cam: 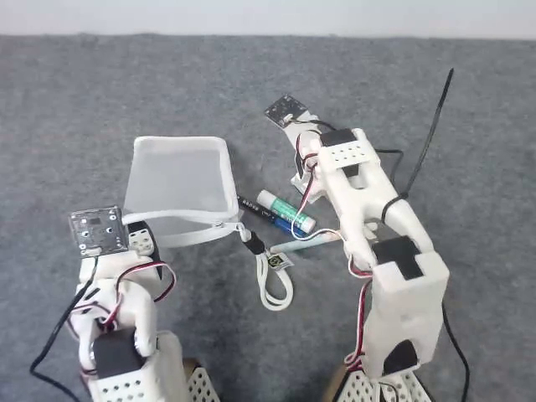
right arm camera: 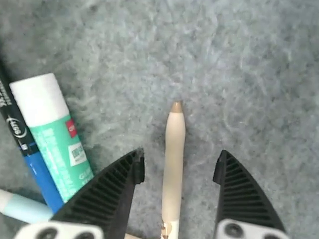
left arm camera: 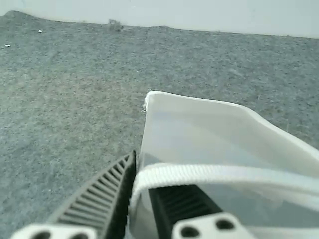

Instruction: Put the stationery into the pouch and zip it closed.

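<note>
1. The left gripper (left arm camera: 142, 172) pinches the pouch (left arm camera: 199, 134) by its rim, at its 7 o'clock corner.
2. The right gripper (right arm camera: 180, 155) gapes wide astride a beige pencil (right arm camera: 173, 144), not touching it.
3. The glue stick (right arm camera: 50, 124) and blue pen (right arm camera: 40, 179) lie at the pouch's 3 o'clock.

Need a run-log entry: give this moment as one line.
left gripper: shut on pouch | right gripper: open, astride beige pen | glue stick: on carpet, beside pen | pouch: unzipped
</note>
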